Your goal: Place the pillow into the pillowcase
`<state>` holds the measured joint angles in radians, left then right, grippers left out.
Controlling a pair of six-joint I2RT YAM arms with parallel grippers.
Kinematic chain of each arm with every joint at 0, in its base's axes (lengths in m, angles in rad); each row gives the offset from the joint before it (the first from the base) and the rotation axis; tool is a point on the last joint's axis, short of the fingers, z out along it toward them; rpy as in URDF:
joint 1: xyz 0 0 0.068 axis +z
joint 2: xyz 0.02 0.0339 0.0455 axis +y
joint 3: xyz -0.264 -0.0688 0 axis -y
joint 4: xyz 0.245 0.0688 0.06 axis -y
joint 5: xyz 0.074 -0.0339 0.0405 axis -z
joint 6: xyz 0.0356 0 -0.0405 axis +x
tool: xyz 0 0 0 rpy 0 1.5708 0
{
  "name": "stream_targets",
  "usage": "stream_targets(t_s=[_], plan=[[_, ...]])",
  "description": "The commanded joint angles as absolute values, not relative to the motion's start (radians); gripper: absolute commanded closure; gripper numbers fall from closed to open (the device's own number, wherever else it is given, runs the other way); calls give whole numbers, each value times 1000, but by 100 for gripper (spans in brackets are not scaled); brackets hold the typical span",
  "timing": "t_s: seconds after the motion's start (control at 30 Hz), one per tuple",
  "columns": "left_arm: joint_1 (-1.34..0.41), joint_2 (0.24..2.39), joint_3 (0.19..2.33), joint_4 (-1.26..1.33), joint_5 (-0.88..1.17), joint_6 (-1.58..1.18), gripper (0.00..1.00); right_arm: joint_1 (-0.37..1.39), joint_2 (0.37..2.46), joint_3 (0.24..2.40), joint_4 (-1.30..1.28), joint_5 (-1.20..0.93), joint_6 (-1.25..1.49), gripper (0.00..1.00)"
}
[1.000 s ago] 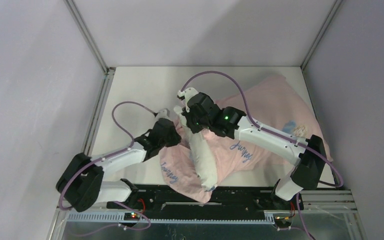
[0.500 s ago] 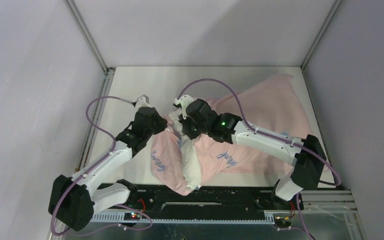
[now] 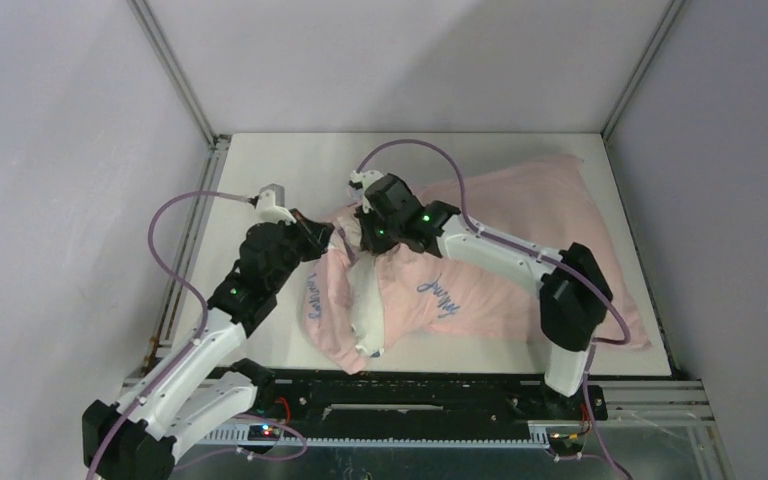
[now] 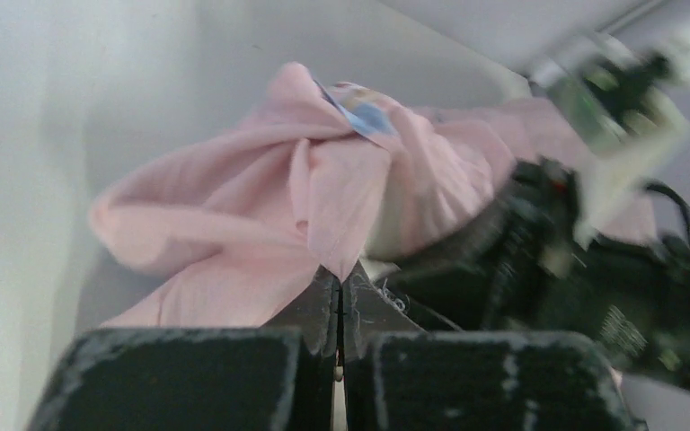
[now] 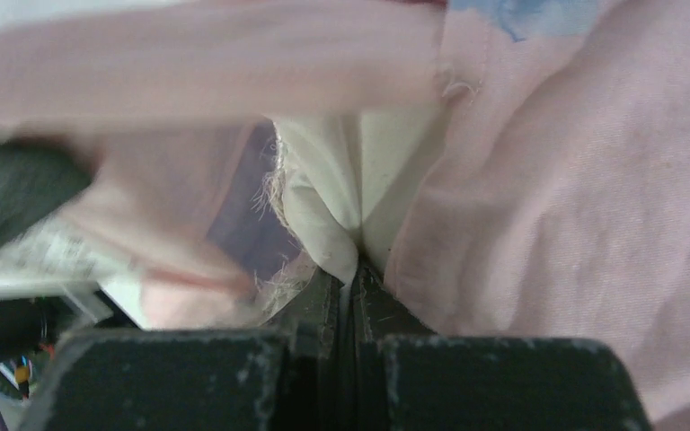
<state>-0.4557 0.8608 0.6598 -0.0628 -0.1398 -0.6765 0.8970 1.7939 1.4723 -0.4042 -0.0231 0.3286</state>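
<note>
Both arms have reached farther from their bases than a second ago, dragging the pillowcase (image 3: 520,215) and the pillow (image 3: 364,308) across the worktop (image 3: 280,170); the right arm has straightened most. From above, the left hand (image 3: 310,232) and the right hand (image 3: 365,233) sit close together at the bunched end of the case, the right hand's fingers hidden under its wrist. The left wrist view shows that hand clenched on a fold of pink cloth, with the right arm's black body just beyond it to the right. The right wrist view shows that hand pinched tight on a pleat of white pillow fabric, pink cloth lying on either side. The pillowcase is pale pink with blue cursive lettering (image 3: 438,297); it is wrinkled beside the hands and smoother and puffed up to the right of the right hand. A white strip of pillow bulges out of the case below the right hand, toward the arm bases.
</note>
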Motion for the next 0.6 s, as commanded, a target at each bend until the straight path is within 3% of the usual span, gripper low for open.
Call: stream_targets(t_s=[0.0,0.3,0.47,0.5,0.57], plan=[[-444,755,663,252,-113,-592,100,885,1950,1595,-731,73,365,100],[-463,662,540,86,-8,-680,100,787,2000,1797,-710,317,464,100],[-462,701,467,8,101,-739,100,767,1967,1825,-598,304,446,100],[-461,722,465,7,109,-737,100,775,1965,1839,-596,278,434,98],[-457,758,470,10,117,-736,100,804,1948,1856,-604,253,400,83]])
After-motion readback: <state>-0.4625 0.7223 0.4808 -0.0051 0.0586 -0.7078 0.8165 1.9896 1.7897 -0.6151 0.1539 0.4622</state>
